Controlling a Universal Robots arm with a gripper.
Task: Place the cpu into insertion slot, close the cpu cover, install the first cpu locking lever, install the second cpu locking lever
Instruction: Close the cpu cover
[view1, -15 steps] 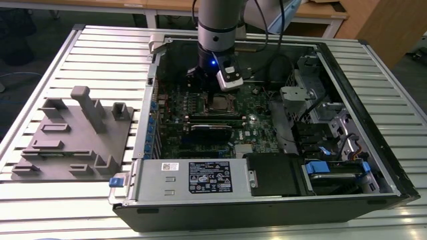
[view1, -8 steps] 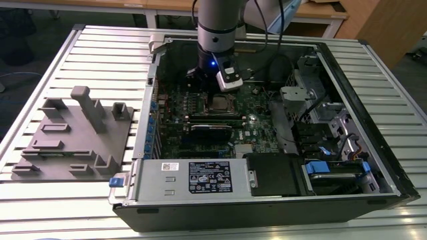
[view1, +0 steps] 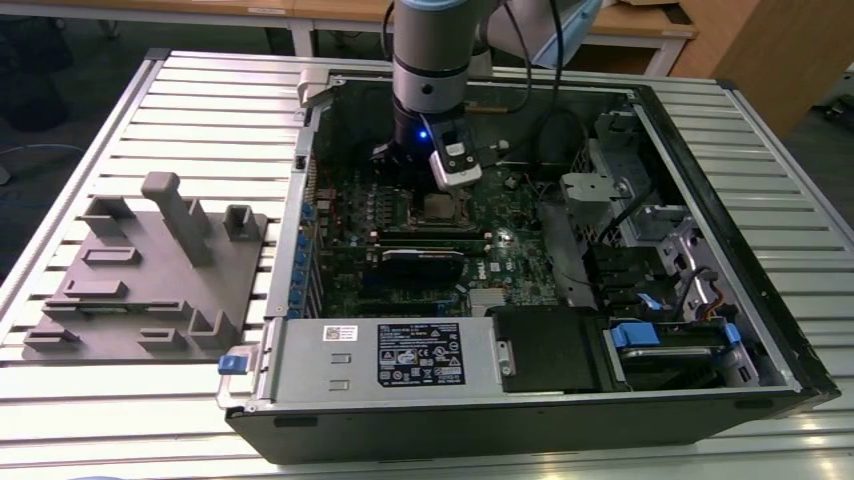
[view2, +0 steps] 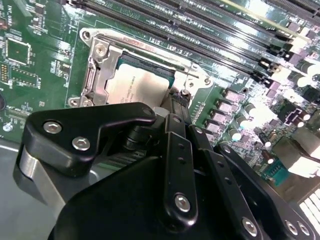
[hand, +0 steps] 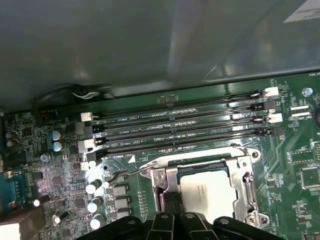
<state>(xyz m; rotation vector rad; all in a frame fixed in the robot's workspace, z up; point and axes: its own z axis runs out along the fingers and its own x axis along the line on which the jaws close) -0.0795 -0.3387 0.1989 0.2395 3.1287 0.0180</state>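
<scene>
Computer case (view1: 747, 215), exterior view's centre: cpu (hand: 215, 192) sits in the insertion slot (hand: 200, 168), cpu cover (hand: 246, 175) down over it. Tool (view2: 179, 102) at its edge. Open or closed, cannot tell.

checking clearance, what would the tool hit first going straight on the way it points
The tool would likely meet the cpu cover edge beside the cpu first, though depth is unclear.

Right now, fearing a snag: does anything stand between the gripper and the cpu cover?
Nothing visible does. The gripper sits at the edge of the cpu cover, with the cpu in its window.
</scene>
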